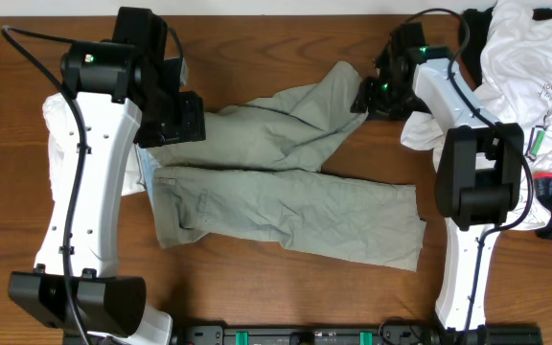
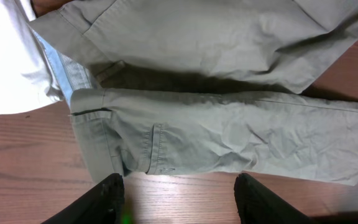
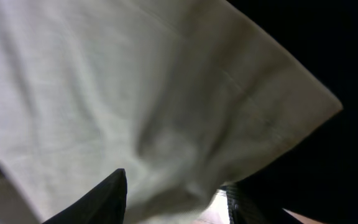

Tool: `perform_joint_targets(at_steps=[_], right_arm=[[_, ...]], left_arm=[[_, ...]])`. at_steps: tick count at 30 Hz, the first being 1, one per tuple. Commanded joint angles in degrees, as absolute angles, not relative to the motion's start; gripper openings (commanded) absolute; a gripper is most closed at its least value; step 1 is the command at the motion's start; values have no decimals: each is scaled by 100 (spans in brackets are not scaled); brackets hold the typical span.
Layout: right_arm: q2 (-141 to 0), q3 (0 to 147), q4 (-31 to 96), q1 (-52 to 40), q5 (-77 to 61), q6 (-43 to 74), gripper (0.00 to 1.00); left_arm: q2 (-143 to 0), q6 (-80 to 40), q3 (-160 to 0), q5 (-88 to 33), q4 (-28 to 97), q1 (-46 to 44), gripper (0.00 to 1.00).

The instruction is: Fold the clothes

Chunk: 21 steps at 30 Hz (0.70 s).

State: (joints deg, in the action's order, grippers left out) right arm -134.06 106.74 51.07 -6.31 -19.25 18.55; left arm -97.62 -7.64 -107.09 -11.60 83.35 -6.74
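Trousers [image 1: 286, 196]: khaki-grey, spread across the wooden tabletop [image 1: 257, 38]; one leg lies flat toward the right, the other angles up to the right gripper.
Left gripper [image 2: 178, 182]: fingers apart with nothing between them, over the trousers' waist end.
Right gripper [image 3: 174, 185]: at the upper leg's hem, cloth between its spread fingers; a firm pinch cannot be told.
Heap of clothes [image 1: 530, 67]: white shirts and dark pieces, at the tabletop's right edge.
White cloth [image 1: 56, 120]: under the left arm.
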Motion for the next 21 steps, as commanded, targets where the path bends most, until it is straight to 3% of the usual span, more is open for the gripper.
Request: perform_joint_targets(at_steps=[1,4,12,21], right_arm=[[-13515,10418,4954,-683,-1822,2196,48],[-13515,10309,4775,-690,-1935,2231,40],[-13450,10346,4515,-666,-2707,2228,2],[-12488,10457,4694,-661,-2359,2204,5]], left_arm=[[-9743,-757,-10661,-1094,8344,-650,60],[-9743,-757,-10661,-1094,8344,-650,60],[-9743,-757,-10661,-1094,8344,-650,59],[-9743,-757,-10661,-1094,8342,-650,59]])
